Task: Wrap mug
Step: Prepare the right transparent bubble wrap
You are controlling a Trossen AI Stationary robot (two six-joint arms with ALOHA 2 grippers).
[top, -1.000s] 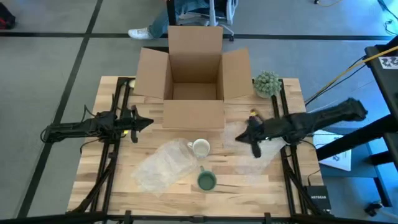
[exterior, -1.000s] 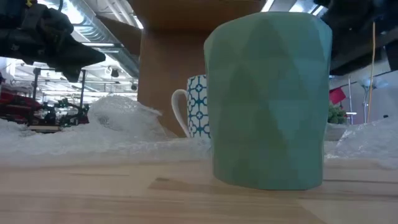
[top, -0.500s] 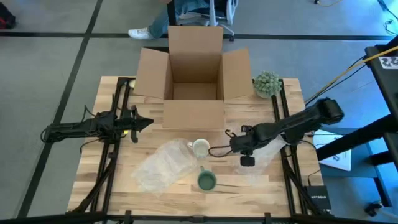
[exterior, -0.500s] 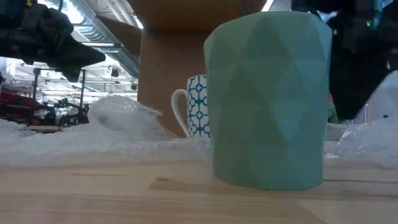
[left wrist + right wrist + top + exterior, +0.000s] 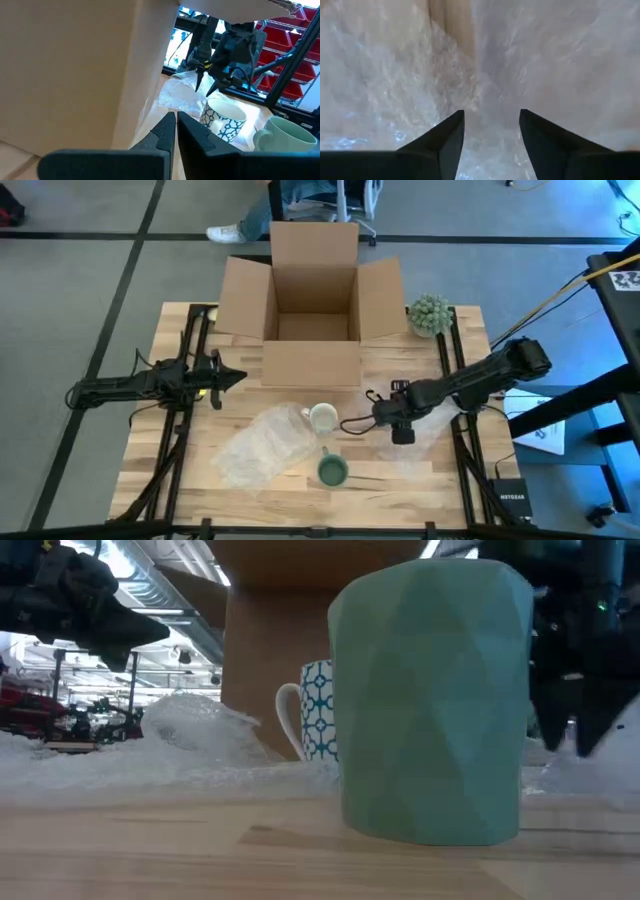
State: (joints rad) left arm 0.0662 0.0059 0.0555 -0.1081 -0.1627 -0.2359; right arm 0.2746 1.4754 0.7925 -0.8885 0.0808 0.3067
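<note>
A white mug with a blue pattern (image 5: 322,418) stands on the edge of a crumpled sheet of bubble wrap (image 5: 262,447) at the table's middle. A green mug (image 5: 332,471) stands upright nearer the front edge, filling the low view (image 5: 430,700). My right gripper (image 5: 400,436) is open and points down just above a second, flatter sheet of bubble wrap (image 5: 395,75) to the right of the mugs; its fingers also show in the left wrist view (image 5: 207,87). My left gripper (image 5: 236,377) waits shut at the table's left, above the wood.
An open cardboard box (image 5: 312,310) stands at the far middle, its flaps spread. A green ball-shaped plant (image 5: 428,314) sits at the far right. A person's legs and a chair show beyond the far edge. Bare wood lies along the near edge.
My right gripper has swung from the table's right toward the mugs and come down, tipping until its fingers point down over the right-hand bubble wrap. In the last half second it has barely shifted. Mugs and left-hand wrap have kept still; the right-hand wrap has shifted.
</note>
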